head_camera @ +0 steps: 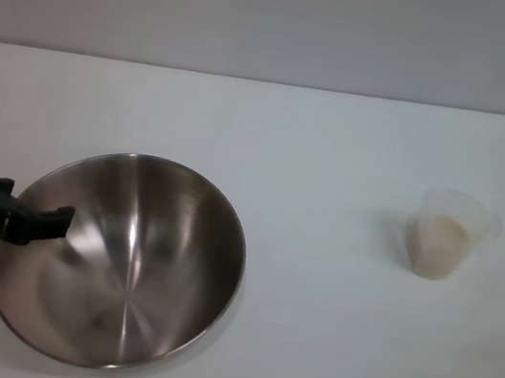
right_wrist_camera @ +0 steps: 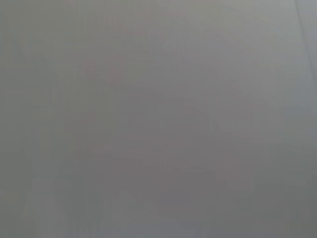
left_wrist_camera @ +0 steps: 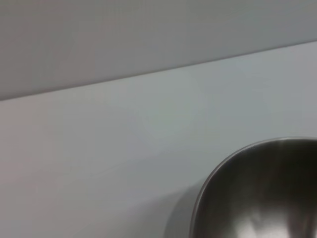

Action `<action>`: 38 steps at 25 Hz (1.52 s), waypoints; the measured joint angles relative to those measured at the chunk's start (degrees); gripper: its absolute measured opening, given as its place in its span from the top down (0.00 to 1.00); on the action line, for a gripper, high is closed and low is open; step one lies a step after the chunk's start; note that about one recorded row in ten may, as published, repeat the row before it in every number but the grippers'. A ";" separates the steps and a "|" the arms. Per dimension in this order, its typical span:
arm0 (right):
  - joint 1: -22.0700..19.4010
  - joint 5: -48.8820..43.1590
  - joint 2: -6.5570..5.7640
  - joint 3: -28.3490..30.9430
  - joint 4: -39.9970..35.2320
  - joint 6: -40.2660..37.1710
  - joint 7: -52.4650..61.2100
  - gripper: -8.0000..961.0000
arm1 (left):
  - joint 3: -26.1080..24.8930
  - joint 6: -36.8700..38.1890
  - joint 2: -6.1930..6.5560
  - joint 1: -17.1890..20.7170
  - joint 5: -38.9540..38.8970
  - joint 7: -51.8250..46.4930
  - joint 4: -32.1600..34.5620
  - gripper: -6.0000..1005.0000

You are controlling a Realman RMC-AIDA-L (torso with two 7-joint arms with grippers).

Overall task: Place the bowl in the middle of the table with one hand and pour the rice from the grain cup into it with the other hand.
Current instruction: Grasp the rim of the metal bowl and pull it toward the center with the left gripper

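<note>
On white table (head_camera: 334, 164): left gripper (head_camera: 33, 222) open at left rim of bowl (head_camera: 123, 264), left of centre, not yet centred; grain cup (head_camera: 445, 243) of rice (head_camera: 440, 240) at right, unpoured; right gripper unseen.

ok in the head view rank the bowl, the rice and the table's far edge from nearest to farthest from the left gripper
1. The bowl: the left gripper is at its left rim.
2. The table far edge: at the back.
3. The rice: inside the grain cup, off to the right.
</note>
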 joint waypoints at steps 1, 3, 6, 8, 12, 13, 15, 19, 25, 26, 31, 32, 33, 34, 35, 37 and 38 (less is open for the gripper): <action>0.03 0.00 0.00 -0.03 0.00 0.12 0.00 0.13 | -0.04 0.01 -0.01 -0.14 0.01 0.11 0.30 0.29; 0.07 0.00 0.00 -0.10 0.00 0.36 0.00 0.13 | -0.18 0.17 -0.06 -0.57 0.04 0.48 1.29 0.30; 0.16 0.10 0.00 -1.02 0.00 0.55 0.00 0.13 | -0.19 0.29 -0.08 -1.14 0.06 0.68 2.52 0.30; 0.19 0.14 0.00 -1.21 0.00 0.56 0.00 0.13 | -0.07 0.31 -0.08 -1.47 0.07 0.91 3.21 0.31; 0.23 0.17 0.00 -1.37 0.00 0.56 0.00 0.13 | 0.03 0.33 -0.17 -1.96 0.07 1.39 4.15 0.32; 0.24 0.17 0.00 -1.37 0.00 0.56 0.00 0.13 | 0.03 0.33 -0.17 -2.03 0.08 1.40 4.31 0.32; 0.24 0.16 0.00 -1.37 0.00 0.56 0.00 0.13 | 0.03 0.33 -0.16 -2.11 0.08 1.40 4.49 0.32; 0.24 0.09 0.00 -1.37 0.00 0.48 0.00 0.13 | 0.02 0.33 -0.08 -1.95 -0.07 1.50 4.17 0.33; 0.24 0.00 0.00 -1.37 0.00 0.35 0.00 0.13 | 0.01 -0.16 -0.06 -2.29 -0.43 2.26 4.11 0.43; 0.24 0.00 0.00 -1.37 0.00 0.34 0.00 0.13 | 0.00 -0.25 -0.06 -2.45 -0.43 2.29 4.28 0.46; 0.24 0.00 0.00 -1.37 0.00 0.16 0.00 0.13 | -0.32 -0.47 -0.06 -2.85 -0.49 2.67 4.69 0.61; 0.24 0.00 0.00 -1.37 0.00 0.15 0.00 0.13 | -0.36 -0.50 -0.06 -2.89 -0.51 2.69 4.69 0.63; 0.24 0.00 0.00 -1.37 0.00 0.14 0.00 0.13 | -0.39 -0.55 -0.06 -2.93 -0.53 2.70 4.70 0.66; 0.24 0.00 0.00 -1.37 0.00 0.10 0.00 0.13 | -0.44 -0.66 -0.06 -2.96 -0.54 2.71 4.70 0.68; 0.24 0.00 0.00 -1.37 0.00 0.10 0.00 0.13 | -0.44 -0.66 -0.06 -2.96 -0.54 2.71 4.70 0.70; 0.25 0.00 -0.01 -1.37 0.00 0.05 0.00 0.13 | -0.46 -0.78 -0.06 -2.98 -0.57 2.71 4.64 0.75; 0.24 0.00 -0.02 -1.36 0.00 0.03 0.00 0.13 | -0.50 -1.00 -0.06 -3.01 -0.57 2.69 4.56 0.77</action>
